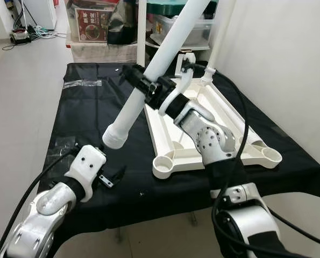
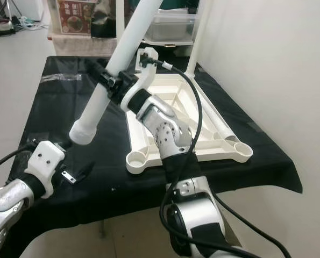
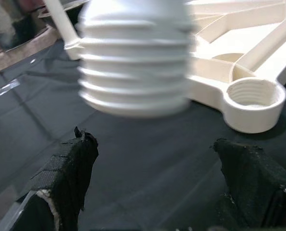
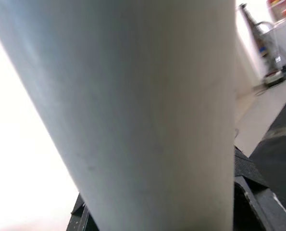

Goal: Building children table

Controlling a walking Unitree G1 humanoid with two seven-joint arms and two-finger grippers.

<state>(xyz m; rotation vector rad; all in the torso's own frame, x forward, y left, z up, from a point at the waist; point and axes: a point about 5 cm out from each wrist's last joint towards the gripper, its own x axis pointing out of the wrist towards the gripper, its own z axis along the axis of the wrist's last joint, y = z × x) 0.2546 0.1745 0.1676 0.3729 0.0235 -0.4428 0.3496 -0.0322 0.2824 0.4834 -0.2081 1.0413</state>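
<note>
White table leg (image 1: 149, 80) is up in the air over the middle of the black-covered table (image 1: 84, 102), tilted, its threaded end (image 1: 115, 138) pointing down toward the near-left, well short of any socket. Right gripper (image 1: 143, 86) clamps it mid-shaft, fingers closed around the tube. Upside-down white tabletop (image 1: 213, 118) lies on the right half of the cloth, rectangular, with an open threaded socket (image 1: 165, 165) at its near-left corner and another at the near-right corner (image 1: 270, 156); a leg already stands upright at each far corner (image 1: 216, 43). Left gripper (image 3: 152, 168) sits low at the near-left edge of the cloth, fingers spread and empty, right under the threaded end. Risks, as a guess: the leg is long and held off-centre, so it could pivot in the grip and come at the socket crooked, cross-threading or just skating off the rim. Tabletop isn't pinned, so a push could slide it on the cloth toward the right edge. Boxes and clutter (image 1: 95, 24) beyond the far edge, wall on the right.
</note>
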